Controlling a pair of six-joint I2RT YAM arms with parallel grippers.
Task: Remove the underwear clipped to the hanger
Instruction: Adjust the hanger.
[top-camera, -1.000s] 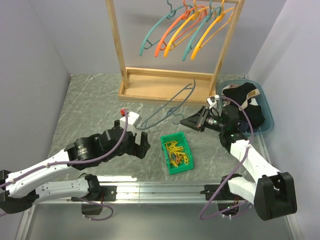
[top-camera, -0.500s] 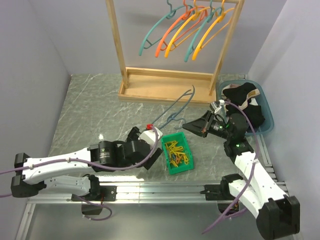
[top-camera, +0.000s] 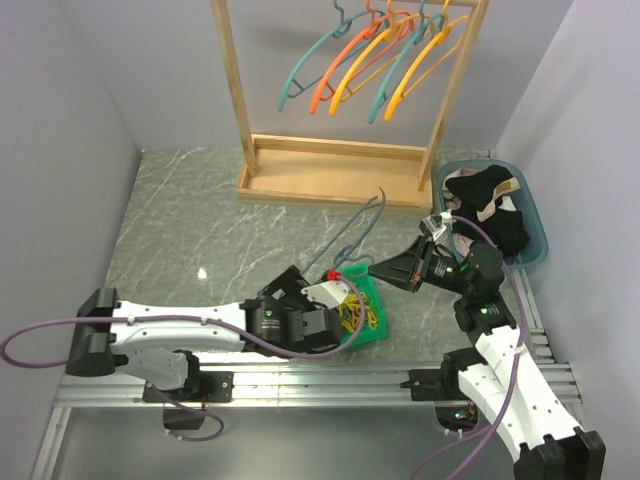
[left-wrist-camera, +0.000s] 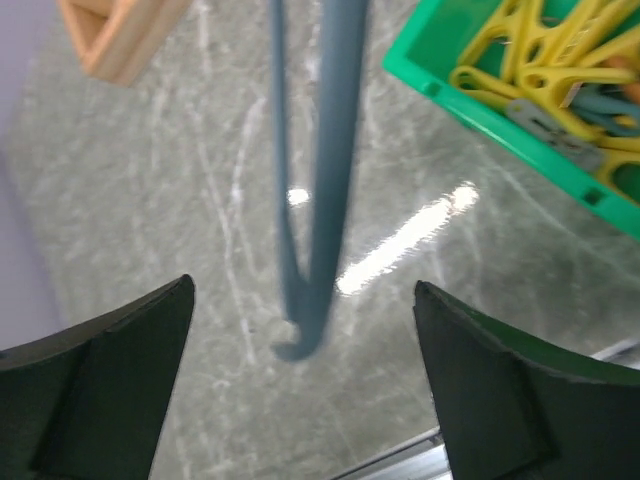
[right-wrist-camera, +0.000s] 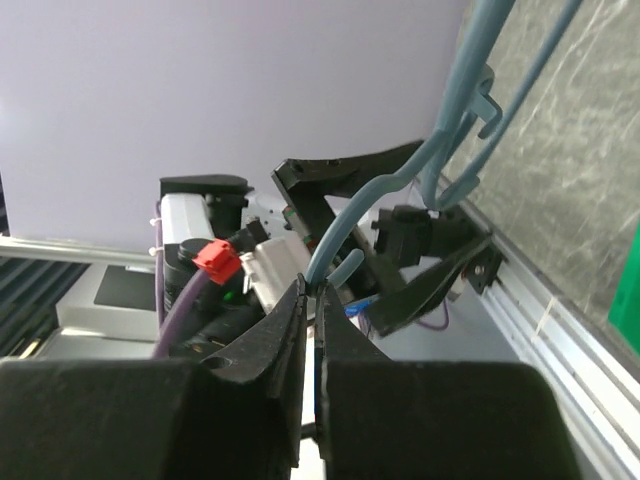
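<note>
My right gripper is shut on a bare blue-grey hanger, which slants up toward the wooden rack. In the right wrist view the jaws pinch the hanger near its hook. My left gripper reaches across to the green bin and stands open just under the hanger. From the left wrist, the hanger's end hangs above the table between the wide fingers without touching them. The underwear, black and pale pieces, lies in the blue basket at the right. None shows on the hanger.
A green bin of yellow pegs sits at the table's front, partly under the left wrist. A wooden rack at the back carries several coloured hangers. Grey walls close both sides.
My left arm has lowered its gripper beside the green bin, ending under the hanger. My right gripper has drawn the hanger nearer and tipped it more upright.
</note>
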